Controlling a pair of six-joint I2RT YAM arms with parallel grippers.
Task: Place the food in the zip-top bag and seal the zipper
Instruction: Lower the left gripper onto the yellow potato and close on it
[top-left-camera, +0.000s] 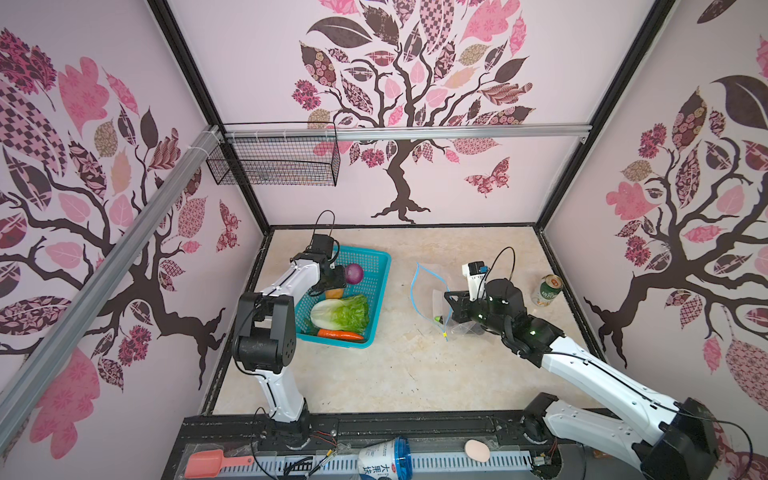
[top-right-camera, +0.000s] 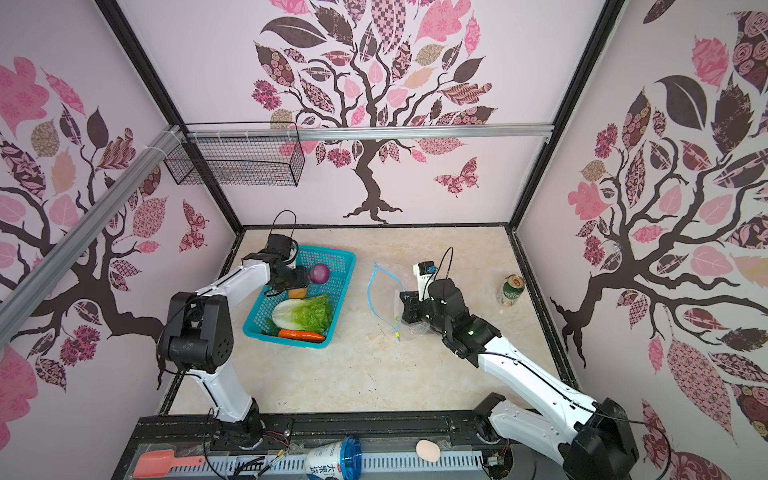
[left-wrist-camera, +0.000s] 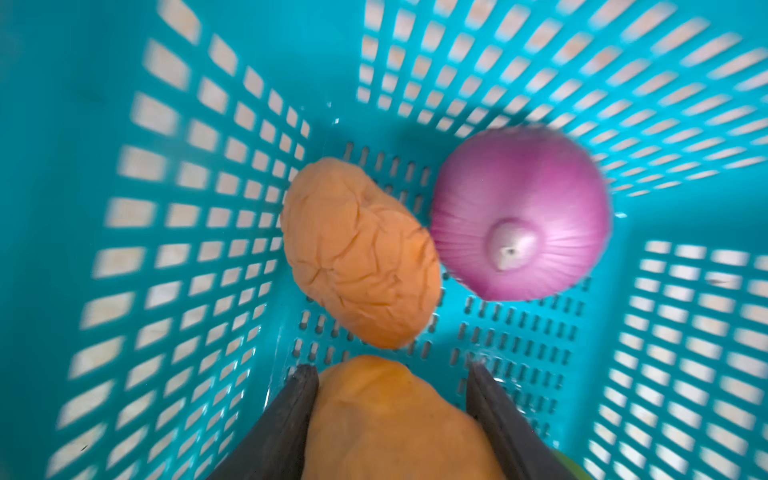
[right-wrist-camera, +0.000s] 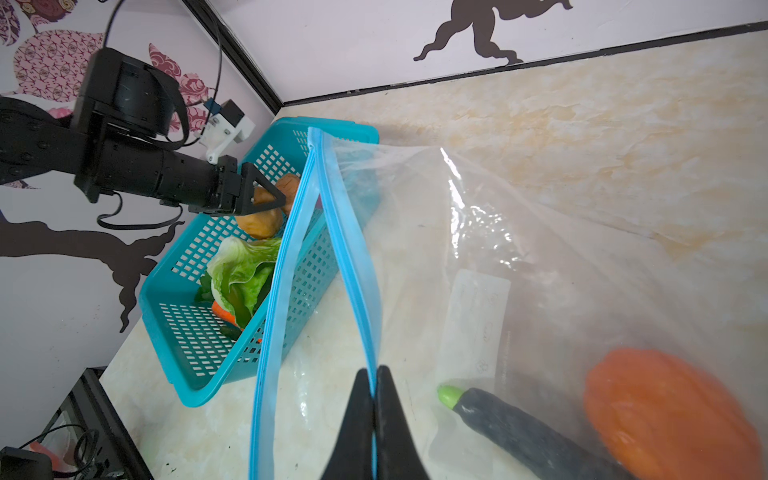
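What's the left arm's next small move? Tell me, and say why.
Probably close the jaws on the potato: the left gripper has its jaws around it, still closing, and the right gripper pinches the zipper, holding the zip-top bag open.

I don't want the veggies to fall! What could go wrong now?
The left gripper is still closing on a bulky potato, so it might slip out over the basket. The right gripper pinches just one zipper edge; the bag mouth is narrow, so the potato could miss.
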